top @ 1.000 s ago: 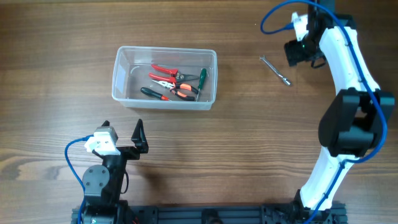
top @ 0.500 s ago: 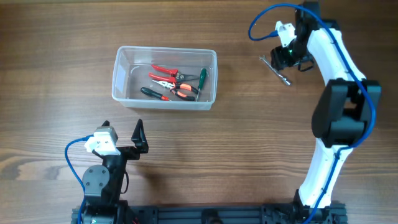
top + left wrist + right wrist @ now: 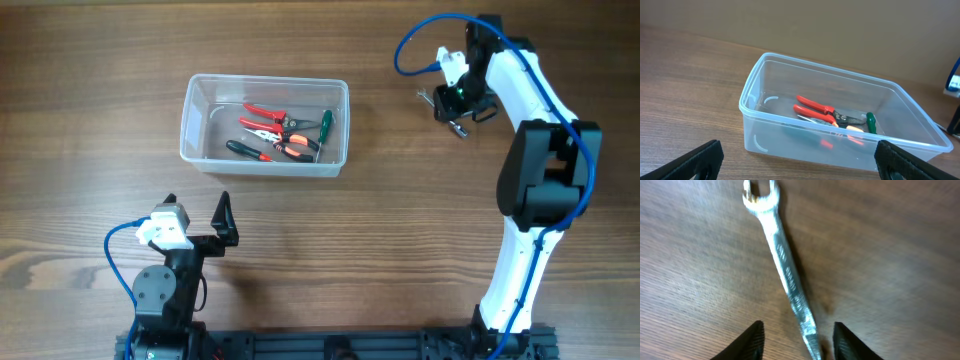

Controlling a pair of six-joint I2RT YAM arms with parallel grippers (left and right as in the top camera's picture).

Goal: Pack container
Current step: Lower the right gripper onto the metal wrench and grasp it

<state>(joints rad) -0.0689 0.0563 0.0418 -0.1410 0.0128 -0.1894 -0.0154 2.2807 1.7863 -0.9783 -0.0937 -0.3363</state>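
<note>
The clear plastic container [image 3: 200, 120] sits at the table's upper left and holds red-handled pliers [image 3: 265, 114], orange-handled pliers and a green-handled tool [image 3: 326, 123]. It fills the left wrist view [image 3: 760, 125]. A silver wrench [image 3: 785, 275] lies on the wood at the upper right, partly under the right gripper in the overhead view [image 3: 425, 97]. My right gripper [image 3: 797, 340] is open and straddles the wrench's shaft, fingers [image 3: 752, 340] apart from it. My left gripper [image 3: 800, 162] is open and empty, just short of the container's near wall.
A blue cable [image 3: 420, 35] loops off the right arm above the wrench. The wooden table [image 3: 400, 230] stretches between the container and the right arm's base at the lower right.
My right gripper has moved left and down onto the wrench, from beside it to over it. The left arm and the container have not moved.
</note>
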